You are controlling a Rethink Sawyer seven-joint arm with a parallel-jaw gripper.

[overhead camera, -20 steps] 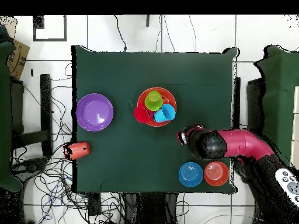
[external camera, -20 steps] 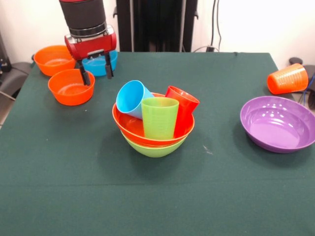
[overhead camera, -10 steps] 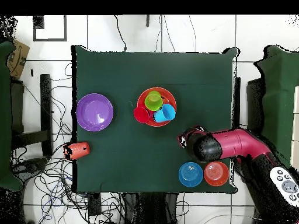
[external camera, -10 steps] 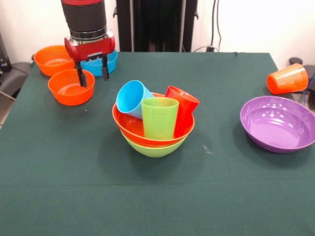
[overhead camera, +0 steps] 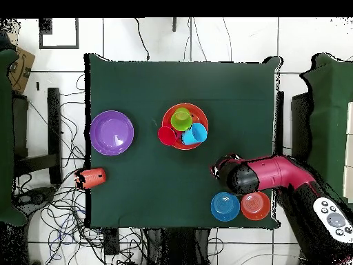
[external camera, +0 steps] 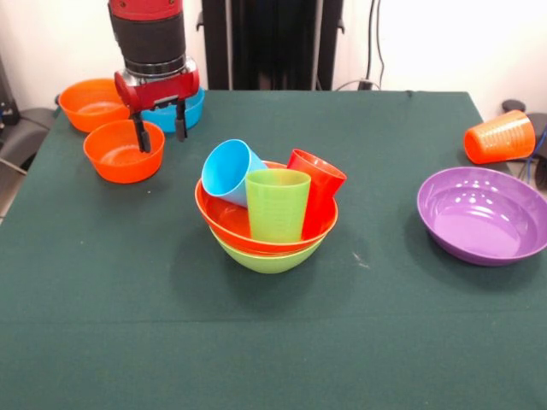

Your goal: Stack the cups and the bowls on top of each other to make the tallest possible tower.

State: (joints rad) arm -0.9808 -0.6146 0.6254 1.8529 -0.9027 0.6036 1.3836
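Observation:
The tower stands mid-table: a large lime green bowl (external camera: 267, 256) holds an orange-red bowl (external camera: 224, 220). In that bowl stand a lime green cup (external camera: 277, 205), a tilted light blue cup (external camera: 227, 171) and a red cup (external camera: 318, 188). The tower also shows in the overhead view (overhead camera: 184, 126). My gripper (external camera: 161, 138) is open and empty at the far left. It hangs between a small orange bowl (external camera: 122, 154) and a small blue bowl (external camera: 194, 107). A second small orange bowl (external camera: 92, 102) sits behind. The purple bowl (external camera: 483, 213) and the orange cup (external camera: 500, 137), on its side, are at the right.
In the overhead view my arm (overhead camera: 276, 172) reaches in from the right, above the blue bowl (overhead camera: 225, 206) and one orange bowl (overhead camera: 255, 205). It hides the other orange bowl there. The purple bowl (overhead camera: 112, 132) and the orange cup (overhead camera: 91, 178) lie at the left table edge.
My gripper has drawn back a little toward the robot's side, closer to the blue bowl, still open and empty. Nothing else has moved.

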